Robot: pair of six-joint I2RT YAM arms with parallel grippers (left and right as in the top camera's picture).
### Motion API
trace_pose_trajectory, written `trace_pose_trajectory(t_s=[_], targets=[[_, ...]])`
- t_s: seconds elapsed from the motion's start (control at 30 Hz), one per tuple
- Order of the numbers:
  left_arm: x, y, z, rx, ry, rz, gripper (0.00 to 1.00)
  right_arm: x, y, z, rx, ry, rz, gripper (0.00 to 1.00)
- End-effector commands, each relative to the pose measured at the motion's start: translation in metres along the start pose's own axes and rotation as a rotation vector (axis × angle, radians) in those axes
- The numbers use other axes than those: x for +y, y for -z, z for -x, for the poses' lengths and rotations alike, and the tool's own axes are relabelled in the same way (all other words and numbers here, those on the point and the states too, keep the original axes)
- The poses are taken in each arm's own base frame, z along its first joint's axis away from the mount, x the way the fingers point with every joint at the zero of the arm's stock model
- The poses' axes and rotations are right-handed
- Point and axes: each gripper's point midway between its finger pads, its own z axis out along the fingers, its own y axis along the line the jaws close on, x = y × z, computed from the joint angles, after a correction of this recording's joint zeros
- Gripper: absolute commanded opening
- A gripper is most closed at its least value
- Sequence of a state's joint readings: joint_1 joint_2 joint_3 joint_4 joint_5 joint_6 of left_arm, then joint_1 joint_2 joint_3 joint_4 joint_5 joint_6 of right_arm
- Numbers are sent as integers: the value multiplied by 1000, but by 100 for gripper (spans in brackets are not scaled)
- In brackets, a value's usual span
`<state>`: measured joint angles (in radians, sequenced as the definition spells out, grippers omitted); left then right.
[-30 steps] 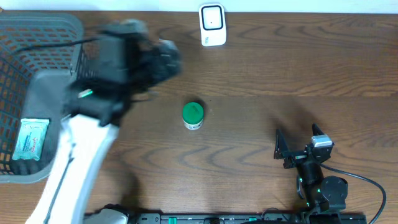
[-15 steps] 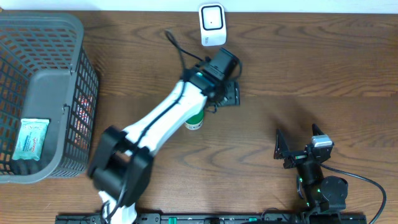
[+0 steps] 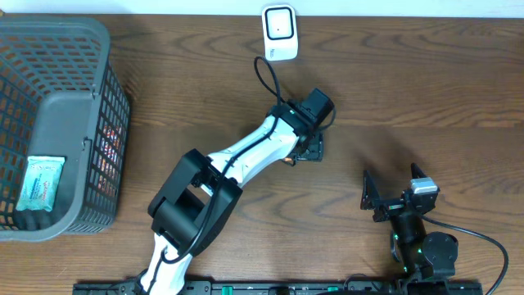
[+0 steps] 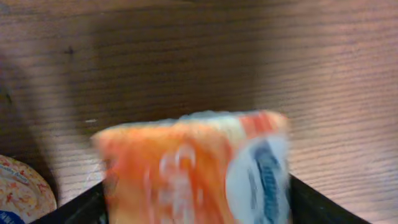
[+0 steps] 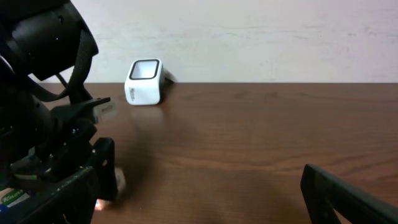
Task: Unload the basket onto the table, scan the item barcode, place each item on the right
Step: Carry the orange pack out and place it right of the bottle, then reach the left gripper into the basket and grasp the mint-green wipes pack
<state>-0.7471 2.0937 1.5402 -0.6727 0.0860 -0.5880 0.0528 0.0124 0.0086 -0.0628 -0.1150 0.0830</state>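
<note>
Packet, orange, glossy, rectangular, being released by left end effector; right end effector spread wide; wood-grain table.

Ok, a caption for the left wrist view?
Blurred orange packet being released by the left gripper over the table.

1. Basket sits at the desk's left end, with a packet lying inside.
2. Scanner stands at the back edge, middle.
3. Left gripper is mid-desk, before the scanner, a pack between its fingers.
4. Tub sits beside that pack.
5. Right gripper is front right, well apart.
</note>
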Motion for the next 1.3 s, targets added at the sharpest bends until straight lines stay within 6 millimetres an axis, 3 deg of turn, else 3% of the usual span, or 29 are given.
trace_pose_trajectory(t_s=[0.0,0.03,0.13,0.2,0.3,0.4,0.53,0.63,0.67,0.87,1.03,1.17,1.27], targets=[[6,-6,2,-23,-30,56,85,1,0,-1,1,10,2,99],[6,-4,3,-25,-39,54,98,1,0,-1,1,10,2,99],[-1,12,13,-57,-87,33,98,1,0,-1,1,10,2,99],[-12,49,30,-118,-138,-6,98,1,0,-1,1,10,2,99],[-24,109,48,-212,-210,-54,98,1,0,-1,1,10,2,99],[-26,187,65,-346,-273,-105,98,1,0,-1,1,10,2,99],[7,292,86,-580,-235,-96,98,1,0,-1,1,10,2,99],[57,354,92,-725,-137,-51,98,1,0,-1,1,10,2,99],[89,377,92,-772,-72,-13,98,1,0,-1,1,10,2,99],[245,432,63,-845,321,209,98,1,0,-1,1,10,2,99],[350,436,18,-797,717,354,98,1,0,-1,1,10,2,99],[406,414,-19,-714,1024,407,98,1,0,-1,1,10,2,99],[436,389,-37,-628,1126,452,98,1,0,-1,1,10,2,99]])
